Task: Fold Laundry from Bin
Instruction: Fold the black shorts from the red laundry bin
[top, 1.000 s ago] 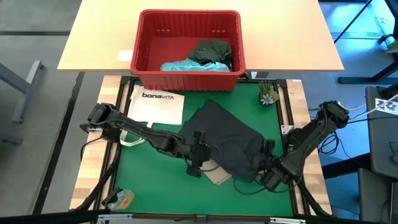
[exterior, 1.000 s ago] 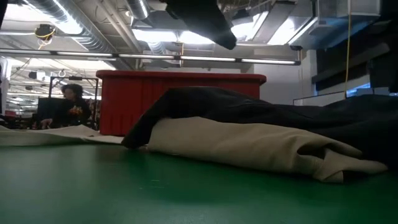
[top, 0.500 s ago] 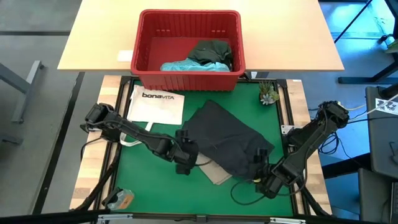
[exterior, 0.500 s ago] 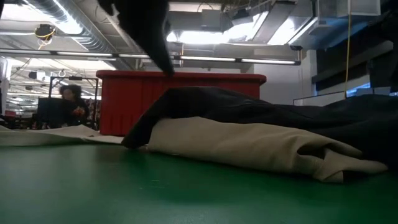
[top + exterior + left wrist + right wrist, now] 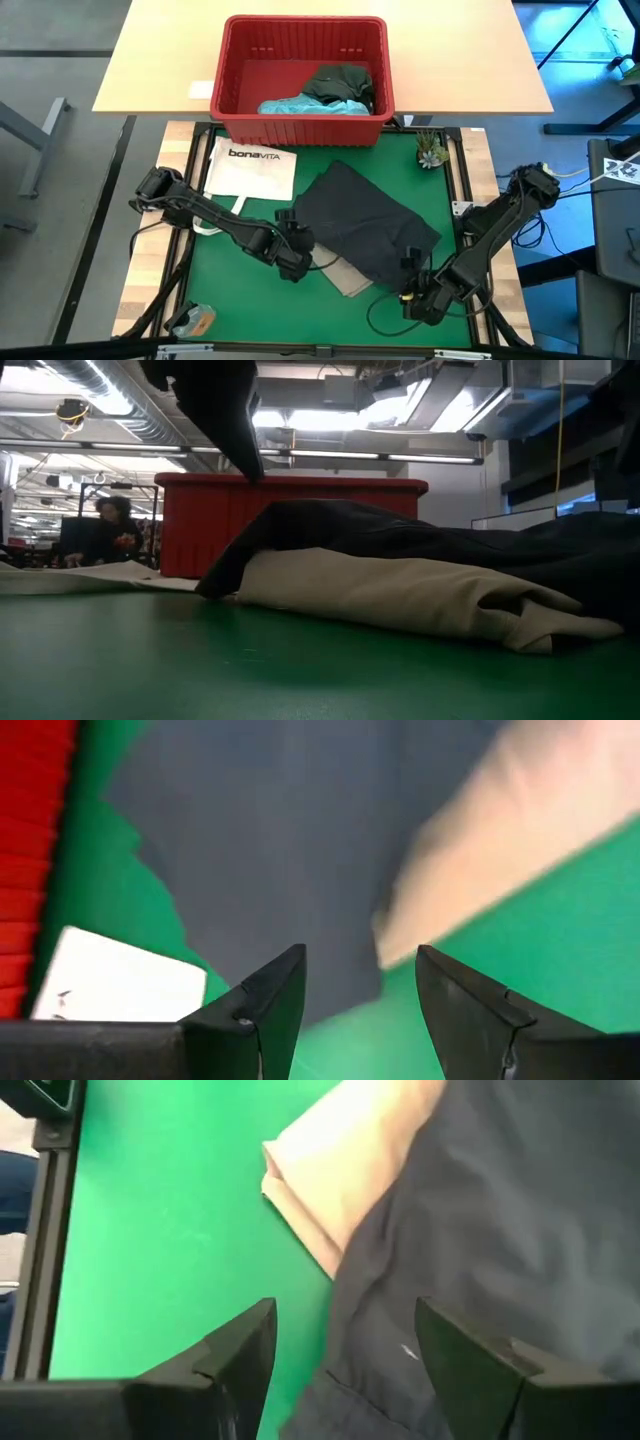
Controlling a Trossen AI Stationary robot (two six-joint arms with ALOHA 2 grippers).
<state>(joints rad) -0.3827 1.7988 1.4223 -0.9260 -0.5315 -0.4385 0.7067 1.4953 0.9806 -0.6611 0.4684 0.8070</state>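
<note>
Mat: the green mat (image 5: 250, 300) lies bare along its near edge and near-left corner, apart from a small orange thing (image 5: 192, 320); the far-right corner holds a small plant (image 5: 432, 151).
Bin: one red bin (image 5: 232, 70) on the tan table (image 5: 150, 60) past the mat's far edge.
In the bin: two garments, a turquoise one (image 5: 300, 103) and a dark green one (image 5: 340, 82).
On the mat: two garments, the grey one (image 5: 360, 220) lying over the khaki one (image 5: 350, 280); one white tote (image 5: 250, 168) at far left.
Grey garment's axis: runs diagonally, from far-left towards near-right.
Khaki: shows only at the grey one's near edge.
Left gripper (image 5: 297, 262): fingers spread wide, gripping nothing, at the grey garment's left edge.
Right gripper (image 5: 410, 293): fingers spread wide, gripping nothing, at the grey garment's near-right corner.
</note>
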